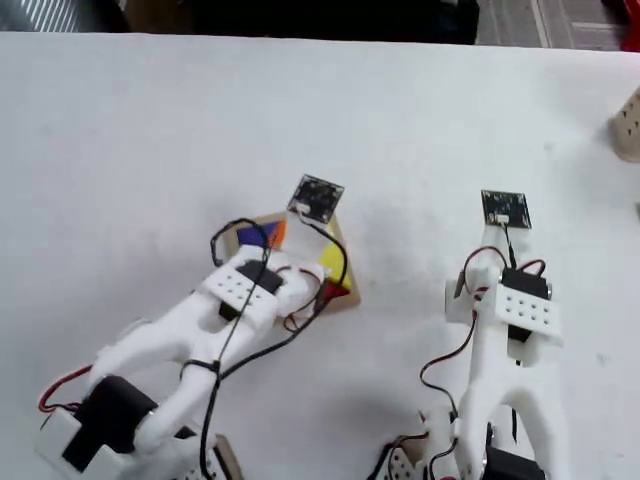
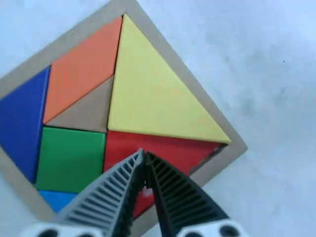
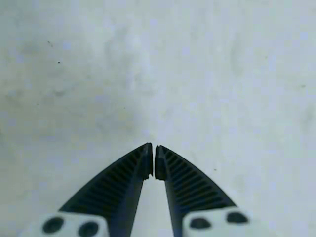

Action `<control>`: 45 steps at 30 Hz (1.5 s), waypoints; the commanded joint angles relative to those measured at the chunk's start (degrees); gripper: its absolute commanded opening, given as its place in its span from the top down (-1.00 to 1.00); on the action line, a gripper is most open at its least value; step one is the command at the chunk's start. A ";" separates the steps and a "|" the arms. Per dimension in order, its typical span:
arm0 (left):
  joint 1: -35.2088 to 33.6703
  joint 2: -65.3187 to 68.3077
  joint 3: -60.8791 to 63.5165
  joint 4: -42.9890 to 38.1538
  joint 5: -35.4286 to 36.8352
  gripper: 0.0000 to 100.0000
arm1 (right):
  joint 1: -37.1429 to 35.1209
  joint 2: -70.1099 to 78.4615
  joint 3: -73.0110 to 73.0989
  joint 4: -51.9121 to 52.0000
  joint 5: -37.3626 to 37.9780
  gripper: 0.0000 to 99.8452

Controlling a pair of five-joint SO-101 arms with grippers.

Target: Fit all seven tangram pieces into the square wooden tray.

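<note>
The square wooden tray (image 2: 238, 145) lies turned like a diamond under my left arm (image 1: 240, 290). In it sit a large yellow triangle (image 2: 153, 94), an orange parallelogram (image 2: 81, 69), a dark blue triangle (image 2: 22, 118), a green square (image 2: 69, 158), a red triangle (image 2: 170, 150) and a light blue piece (image 2: 57, 198). A tan triangle (image 2: 84, 112) shows between orange and green. The red piece's far corner sits slightly askew, with a dark gap beside it. My left gripper (image 2: 145, 157) is shut, its tips over the red triangle. My right gripper (image 3: 152, 148) is shut above bare table.
My right arm (image 1: 505, 300) stands to the right of the tray (image 1: 347, 297), apart from it. A tan perforated object (image 1: 628, 125) sits at the table's far right edge. White tabletop (image 1: 150, 130) stretches all round.
</note>
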State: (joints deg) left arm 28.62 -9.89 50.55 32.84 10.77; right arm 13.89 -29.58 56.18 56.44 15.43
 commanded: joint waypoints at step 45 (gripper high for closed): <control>-20.44 34.59 -45.98 3.78 0.35 0.96 | -1.36 -0.04 0.35 -1.19 0.79 0.96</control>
State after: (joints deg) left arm 7.16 16.22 18.55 27.82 10.77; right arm 13.10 -29.58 56.70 56.26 15.43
